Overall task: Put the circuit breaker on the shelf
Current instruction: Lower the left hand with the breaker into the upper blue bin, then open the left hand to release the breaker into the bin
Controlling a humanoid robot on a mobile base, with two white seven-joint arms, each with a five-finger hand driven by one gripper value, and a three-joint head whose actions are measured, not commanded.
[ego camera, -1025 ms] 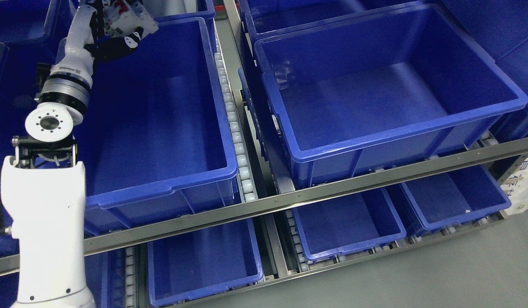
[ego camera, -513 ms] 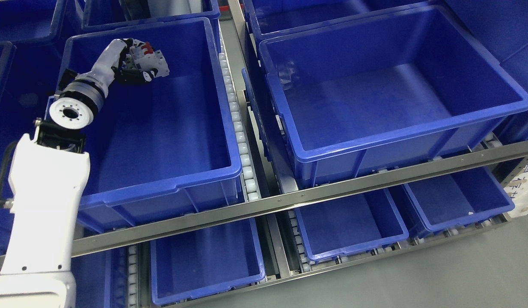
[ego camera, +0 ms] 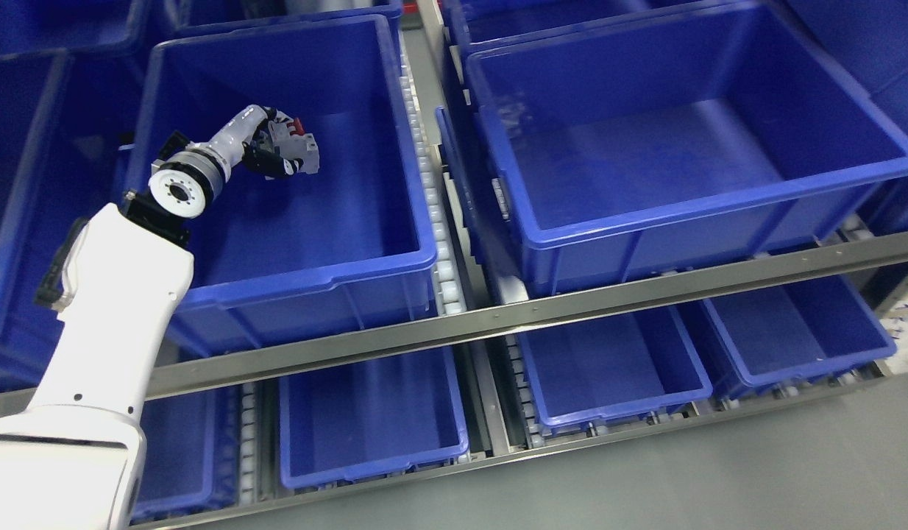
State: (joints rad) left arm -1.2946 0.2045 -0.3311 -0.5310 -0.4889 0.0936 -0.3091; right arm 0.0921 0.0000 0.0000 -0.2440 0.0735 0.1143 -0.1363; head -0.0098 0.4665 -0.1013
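Note:
My left hand (ego camera: 277, 151) reaches into the large blue bin (ego camera: 395, 132) on the upper shelf, left of the middle. Its fingers are curled around a grey circuit breaker (ego camera: 301, 149) with a red switch on top. The breaker hangs above the bin's floor, in the bin's left half, tilted a little. My white left arm rises from the lower left corner over the bin's front left rim. The right arm does not show.
A second large blue bin (ego camera: 829, 184) stands to the right on the same shelf, past a roller track (ego camera: 435, 221). A steel shelf rail (ego camera: 542, 313) runs across the front. Smaller blue bins (ego camera: 439, 449) sit on the lower level. Grey floor lies at the bottom right.
The whole picture has shifted, so the camera moved. My left hand with the breaker has come down from the bin's far left corner deeper into the bin.

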